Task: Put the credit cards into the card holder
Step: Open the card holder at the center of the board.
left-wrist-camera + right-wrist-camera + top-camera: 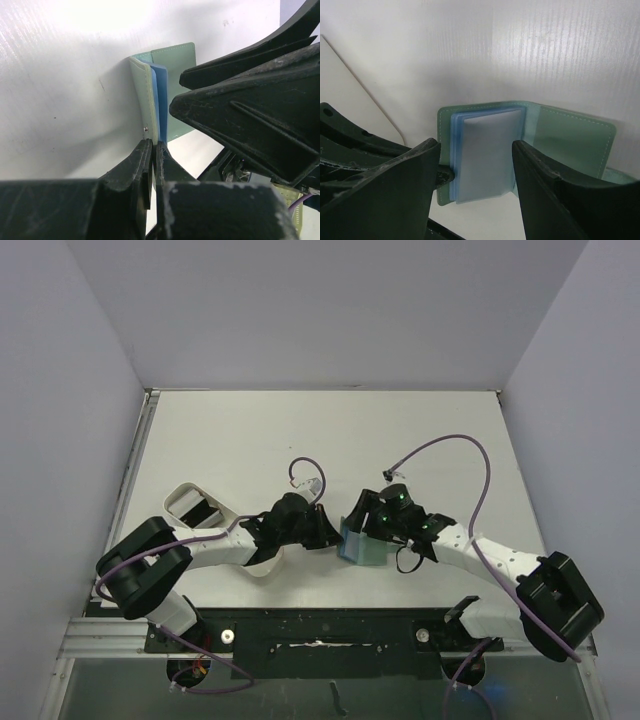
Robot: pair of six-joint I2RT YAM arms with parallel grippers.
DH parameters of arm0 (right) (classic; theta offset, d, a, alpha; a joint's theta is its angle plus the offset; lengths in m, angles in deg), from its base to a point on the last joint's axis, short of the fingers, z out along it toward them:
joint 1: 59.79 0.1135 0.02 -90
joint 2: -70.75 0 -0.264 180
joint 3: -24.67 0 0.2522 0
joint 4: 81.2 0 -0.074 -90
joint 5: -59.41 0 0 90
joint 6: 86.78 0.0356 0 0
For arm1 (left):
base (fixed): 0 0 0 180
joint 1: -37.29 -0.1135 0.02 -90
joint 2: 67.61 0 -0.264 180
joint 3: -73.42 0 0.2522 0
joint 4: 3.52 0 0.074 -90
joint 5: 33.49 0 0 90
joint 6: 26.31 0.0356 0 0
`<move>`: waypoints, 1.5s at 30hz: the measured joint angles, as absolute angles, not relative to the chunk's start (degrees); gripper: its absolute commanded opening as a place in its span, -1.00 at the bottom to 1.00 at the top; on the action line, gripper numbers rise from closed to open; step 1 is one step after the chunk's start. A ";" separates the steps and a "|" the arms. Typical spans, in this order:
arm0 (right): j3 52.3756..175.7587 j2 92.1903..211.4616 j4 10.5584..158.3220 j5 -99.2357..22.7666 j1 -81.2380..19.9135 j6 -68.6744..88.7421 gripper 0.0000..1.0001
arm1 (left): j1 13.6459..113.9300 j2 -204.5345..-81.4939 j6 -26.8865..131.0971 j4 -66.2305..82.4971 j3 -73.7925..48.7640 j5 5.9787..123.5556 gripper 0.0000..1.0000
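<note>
In the top view, the white tray [178, 492] lies toward eight o'clock on the table [300, 430], partly under the left arm. It has dark contents that may be credit cards, though they are too small to tell.

Further right, the left gripper [151, 150] is closed tight. Its tips appear to pinch the lower edge of one cover of the card holder [177, 65], coming in from the holder's nine o'clock.

The holder sits near the middle of the table, between the two wrists. It is open like a book, with sage green covers and blue sleeves fanned between them.

From the holder's three o'clock side, the right gripper [476, 155] has its jaws spread wide on either side of the sleeve stack, and it grips nothing.

I judge the holder to be light and floppy. Its covers bend at the spine and the plastic sleeves are thin and slick, so it would slide or fold shut if pushed. The stitched cover edge looks like the best place to hold it, and the sleeves should be left free. A card is likely stiff, thin and smooth, and is best taken by its short end.
</note>
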State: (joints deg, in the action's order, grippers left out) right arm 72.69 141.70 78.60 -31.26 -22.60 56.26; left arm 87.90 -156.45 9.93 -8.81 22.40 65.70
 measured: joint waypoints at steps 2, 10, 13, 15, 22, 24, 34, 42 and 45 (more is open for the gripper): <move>72.69 141.86 79.06 -31.26 -22.58 56.26 0.20 | 87.90 -156.47 9.91 -8.83 22.40 65.70 -1.00; 72.45 143.78 79.54 -31.26 -22.45 56.36 0.17 | 87.90 -156.47 9.91 -9.05 22.40 65.70 -1.00; 71.95 143.82 79.78 -31.26 -22.23 56.47 0.15 | 87.90 -156.47 9.91 -9.03 22.40 65.70 -1.00; 71.80 143.82 80.04 -31.24 -22.18 56.52 0.15 | 87.90 -156.47 9.91 -9.03 22.40 65.70 -1.00; 71.56 143.91 80.28 -31.22 -22.18 56.50 0.14 | 87.90 -156.47 9.91 -8.99 22.40 65.67 -1.00; 71.56 143.91 80.28 -31.17 -22.18 56.50 0.14 | 87.92 -156.47 9.91 -8.99 22.40 65.67 -1.00; 71.51 143.91 80.08 -29.77 -22.18 56.47 0.23 | 87.94 -156.47 9.91 -8.86 22.40 65.65 -1.00; 71.51 143.32 79.12 -29.51 -22.18 56.65 0.24 | 87.94 -156.47 9.93 -8.79 22.40 65.65 -1.00; 71.38 141.70 77.96 -28.97 -22.18 56.65 0.25 | 87.94 -156.47 9.95 -8.83 22.40 65.65 -1.00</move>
